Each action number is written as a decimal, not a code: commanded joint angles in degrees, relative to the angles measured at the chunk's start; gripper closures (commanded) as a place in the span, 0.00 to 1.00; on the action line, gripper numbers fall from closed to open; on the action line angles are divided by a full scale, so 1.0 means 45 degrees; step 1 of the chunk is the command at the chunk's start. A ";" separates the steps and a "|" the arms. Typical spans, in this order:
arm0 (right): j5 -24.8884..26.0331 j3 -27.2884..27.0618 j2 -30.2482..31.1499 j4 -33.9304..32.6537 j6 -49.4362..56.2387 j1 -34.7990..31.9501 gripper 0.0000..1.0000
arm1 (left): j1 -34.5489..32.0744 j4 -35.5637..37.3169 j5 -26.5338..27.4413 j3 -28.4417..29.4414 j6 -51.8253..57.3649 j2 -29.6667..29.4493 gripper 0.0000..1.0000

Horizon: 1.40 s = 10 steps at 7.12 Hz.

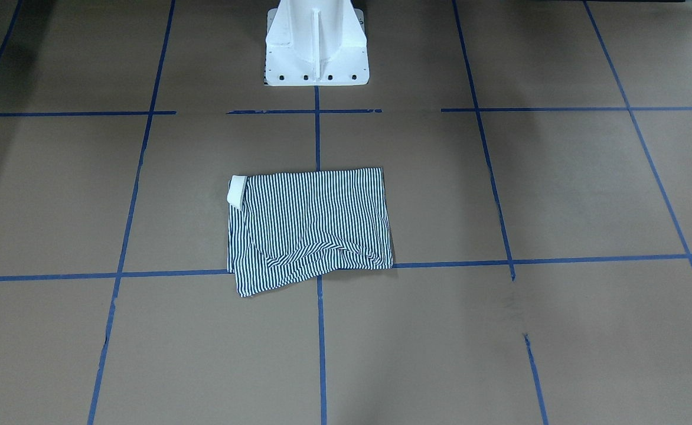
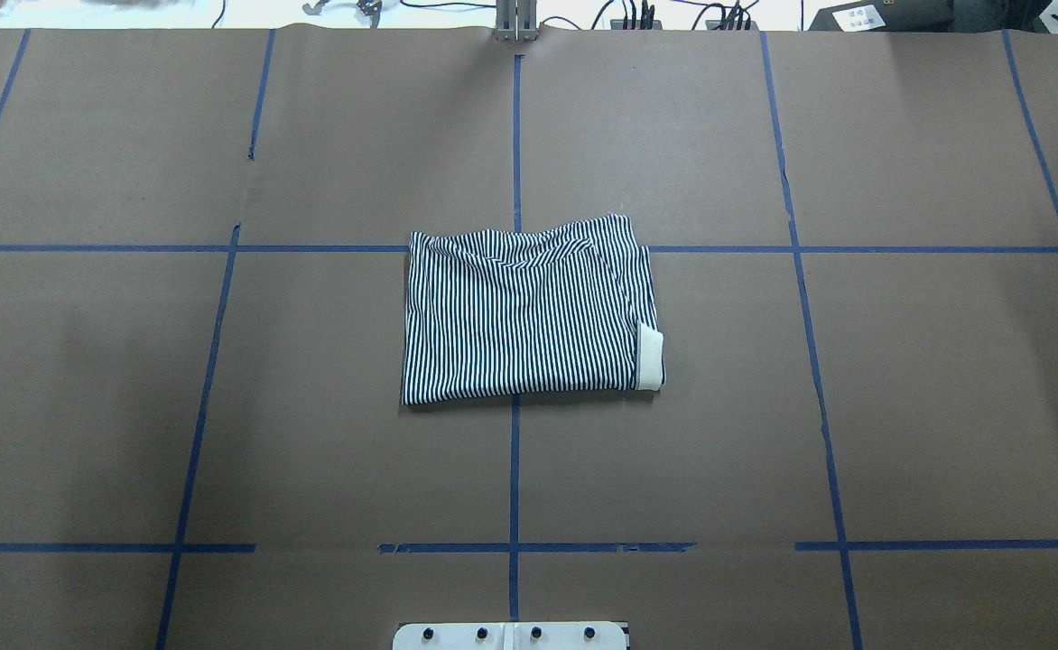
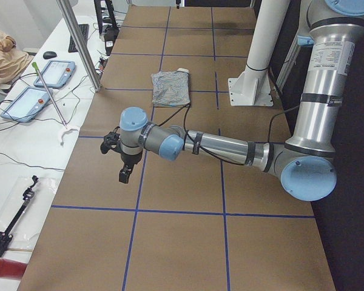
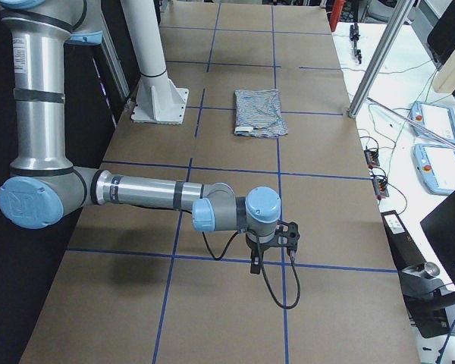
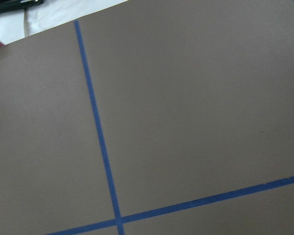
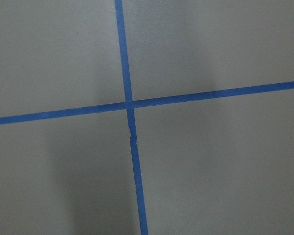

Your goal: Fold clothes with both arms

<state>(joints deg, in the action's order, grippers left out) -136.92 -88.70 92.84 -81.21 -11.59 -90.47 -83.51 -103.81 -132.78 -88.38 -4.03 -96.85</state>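
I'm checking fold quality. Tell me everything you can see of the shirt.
The shirt looks like thin, soft fabric with fine navy-and-white stripes. It is folded into a rough rectangle and lies flat mid-table on the brown table, covering a crossing of blue tape lines. Its cream collar peeks out at the corner nearest the robot, on its right. Along the far edge a layer is creased diagonally, and one corner juts out unevenly. Only the table touches it.
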 commanded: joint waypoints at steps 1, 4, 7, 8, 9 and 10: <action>0.0358 0.0042 0.0071 -0.0389 0.0036 -0.0325 0.00 | -0.0620 0.0315 -0.1136 0.2752 0.2184 -0.0020 0.00; 0.1072 0.0062 0.0110 -0.0351 -0.0023 -0.0208 0.00 | -0.2448 0.0296 -0.1079 0.2320 0.2708 0.0057 0.00; 0.1071 0.0023 0.0110 -0.0293 -0.0023 -0.0208 0.00 | -0.2438 0.0741 -0.0788 0.1168 0.2694 0.0484 0.00; 0.0994 -0.0016 0.0110 -0.0292 -0.0023 -0.0208 0.00 | -0.2418 0.0823 -0.0322 0.0989 0.2655 0.0525 0.00; 0.0897 -0.0016 0.0091 -0.0292 -0.0023 -0.0208 0.00 | -0.2418 0.0824 -0.0278 0.0716 0.2654 0.0699 0.00; 0.0896 -0.0016 0.0091 -0.0273 -0.0023 -0.0208 0.00 | -0.2302 0.0804 -0.0278 0.0791 0.2654 0.0701 0.00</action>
<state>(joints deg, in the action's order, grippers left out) -132.70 -88.73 93.29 -82.51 -11.69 -91.41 -94.29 -100.25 -134.39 -84.45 7.95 -94.04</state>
